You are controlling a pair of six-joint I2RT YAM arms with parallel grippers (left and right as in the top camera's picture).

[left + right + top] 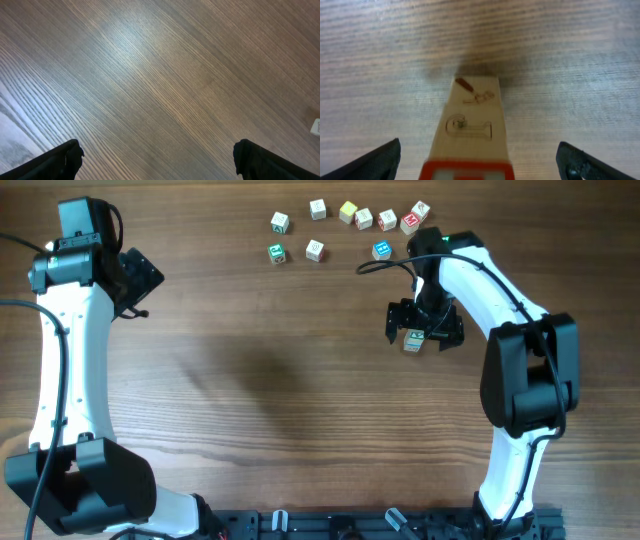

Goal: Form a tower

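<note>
Work surface: a brown wood-grain table [260,380] with fine, straight grain. It fills all three views. A pale sheen of reflected light shows in the left wrist view. A black mounting rail [330,527] runs along the near edge and carries both arm bases.

Task item: the tower [413,341], a short stack of small pale wooden alphabet cubes, stands right of the table's centre. In the right wrist view its top cube is red-framed and its side carries engraved figures.

Right claw [425,328]: positioned over the tower, fingers [380,160] spread wide on either side. They stand clear of the cubes and grip nothing.

Left claw [143,278]: at the far left of the table, fully spread and holding nothing, above bare wood.

Loose single letter cubes [317,209] lie scattered along the far edge, apart from the tower.
</note>
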